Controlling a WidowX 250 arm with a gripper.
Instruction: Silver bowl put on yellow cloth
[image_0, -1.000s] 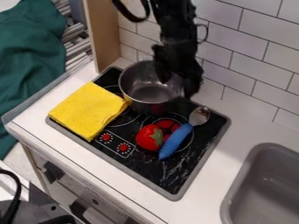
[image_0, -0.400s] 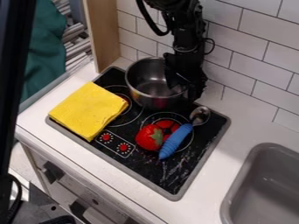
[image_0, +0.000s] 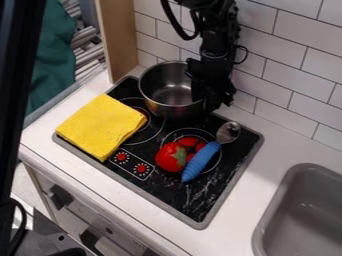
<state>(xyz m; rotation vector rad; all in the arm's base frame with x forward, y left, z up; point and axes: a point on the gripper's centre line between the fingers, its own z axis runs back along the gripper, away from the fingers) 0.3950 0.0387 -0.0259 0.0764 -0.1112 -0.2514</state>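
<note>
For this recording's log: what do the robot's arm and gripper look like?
The arm is black, built of blocky, jointed segments. A thick black cable curves along one side, and a thinner dark loop sticks out opposite. The gripper is black too.

Soft, diffuse light; faint shadows

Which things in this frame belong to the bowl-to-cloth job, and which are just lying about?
Part of the job:
- silver bowl, at the stovetop's back
- yellow cloth, folded, at the stovetop's left
- gripper, at the bowl's rim

Lying about:
- red toy with green leaves
- blue-handled spoon, beside it
</note>
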